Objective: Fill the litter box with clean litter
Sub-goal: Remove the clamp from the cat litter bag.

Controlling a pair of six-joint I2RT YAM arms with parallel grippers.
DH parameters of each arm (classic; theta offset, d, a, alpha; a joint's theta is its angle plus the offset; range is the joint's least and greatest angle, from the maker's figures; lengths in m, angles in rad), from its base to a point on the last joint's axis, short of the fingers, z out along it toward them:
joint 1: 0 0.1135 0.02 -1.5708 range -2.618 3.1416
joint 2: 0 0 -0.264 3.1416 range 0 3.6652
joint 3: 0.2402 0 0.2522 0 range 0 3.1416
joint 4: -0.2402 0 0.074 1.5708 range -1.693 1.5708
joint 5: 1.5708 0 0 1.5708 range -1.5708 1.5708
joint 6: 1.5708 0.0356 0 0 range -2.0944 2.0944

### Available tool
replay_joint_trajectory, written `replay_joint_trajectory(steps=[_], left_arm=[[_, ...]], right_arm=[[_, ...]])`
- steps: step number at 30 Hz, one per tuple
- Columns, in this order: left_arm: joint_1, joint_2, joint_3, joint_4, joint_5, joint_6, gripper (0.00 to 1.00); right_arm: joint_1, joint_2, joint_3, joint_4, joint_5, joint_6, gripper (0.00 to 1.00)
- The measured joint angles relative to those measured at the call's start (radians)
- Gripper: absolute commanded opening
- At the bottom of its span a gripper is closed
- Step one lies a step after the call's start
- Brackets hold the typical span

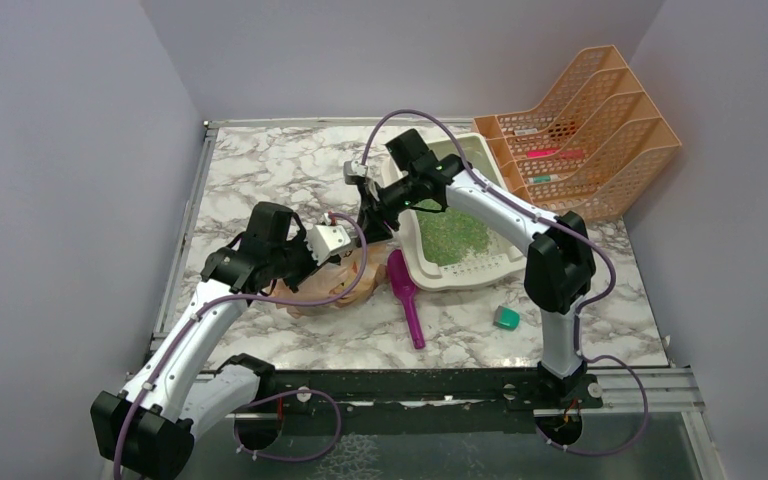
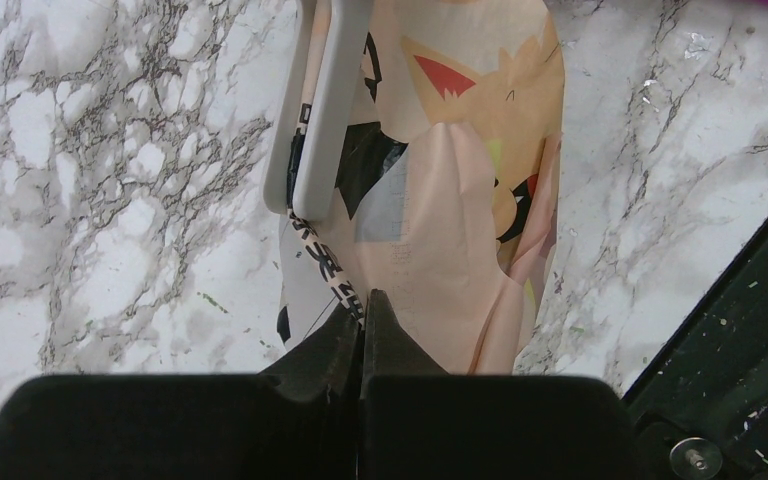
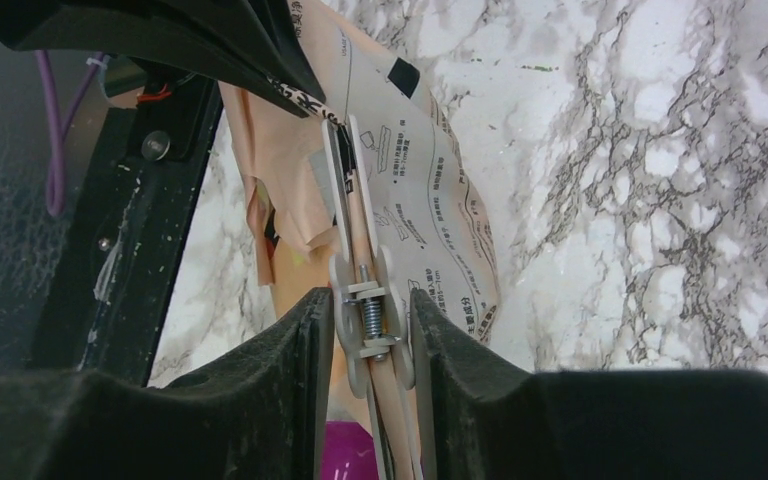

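Handling this thin, probably limp bag [image 2: 450, 230], you have the left gripper [image 2: 363, 306] clamped on its edge and the right gripper [image 3: 370, 300] partly open around the clip [image 3: 345, 190]. Litter [image 1: 455, 235] lies in the box [image 1: 452, 280]; hold folded paper.

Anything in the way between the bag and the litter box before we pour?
Yes. A white clip is clamped on the edge of the bag, sitting between the right fingers. The scoop lies flat on the table between bag and litter box, so it is likely passable overhead.
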Motion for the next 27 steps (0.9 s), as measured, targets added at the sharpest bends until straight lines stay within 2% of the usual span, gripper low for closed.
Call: replay_joint_trajectory(steps=[4, 11, 15, 19, 22, 27], left_arm=[[0.000, 0.000, 0.000, 0.000, 0.000, -0.001, 0.00], [0.000, 0.000, 0.000, 0.000, -0.002, -0.004, 0.00], [0.000, 0.000, 0.000, 0.000, -0.002, -0.005, 0.00], [0.000, 0.000, 0.000, 0.000, -0.003, -0.008, 0.00], [0.000, 0.000, 0.000, 0.000, -0.004, -0.008, 0.00], [0.000, 0.002, 0.000, 0.001, -0.004, -0.009, 0.00]], right_arm=[[0.000, 0.000, 0.000, -0.010, 0.001, -0.005, 0.40], [0.000, -0.023, -0.025, 0.023, 0.003, 0.019, 0.39], [0.000, -0.032, -0.027, 0.032, 0.001, 0.031, 0.28], [0.002, -0.032, -0.027, 0.032, 0.000, 0.034, 0.22], [0.003, -0.032, -0.027, 0.032, 0.003, 0.034, 0.03], [0.011, -0.060, -0.070, 0.104, 0.057, 0.078, 0.01]])
